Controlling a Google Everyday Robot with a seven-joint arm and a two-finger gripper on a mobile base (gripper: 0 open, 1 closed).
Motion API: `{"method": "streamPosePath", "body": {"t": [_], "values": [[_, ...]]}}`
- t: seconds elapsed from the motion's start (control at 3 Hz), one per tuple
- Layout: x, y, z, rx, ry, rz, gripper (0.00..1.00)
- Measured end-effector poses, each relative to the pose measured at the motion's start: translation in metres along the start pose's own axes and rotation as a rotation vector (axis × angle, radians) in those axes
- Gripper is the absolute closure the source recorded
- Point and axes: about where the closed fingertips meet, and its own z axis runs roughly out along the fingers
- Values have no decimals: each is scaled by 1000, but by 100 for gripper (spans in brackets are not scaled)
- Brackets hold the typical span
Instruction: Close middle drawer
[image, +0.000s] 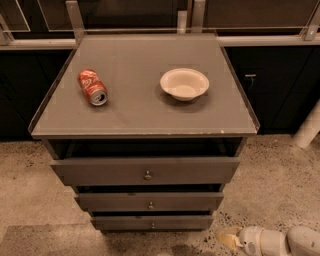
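Middle drawer (115, 201): sat between top drawer (100, 171) and bottom drawer (120, 223), pulled partly out; faced camera, lay long left-to-right, knob (150, 205) centred. Gripper (227, 239): hung low at lower right, apart from drawers; spread or pressed together, could not tell. Red can (92, 87): lay sideways on cabinet top (130, 115), lettering unreadable. Bowl (184, 83): stood right of can.

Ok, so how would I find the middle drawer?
Find the dark grey cabinet holding a red soda can and a white bowl; the gripper is low near the floor beside it. Of its three open drawers, the middle drawer is wider than the bottom drawer and lower-fronted than the top drawer.
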Motion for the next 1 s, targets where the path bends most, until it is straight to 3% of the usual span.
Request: {"method": "streamPosePath", "body": {"t": [1.0], "values": [[-2, -1, 0, 1, -2, -5, 10]]}}
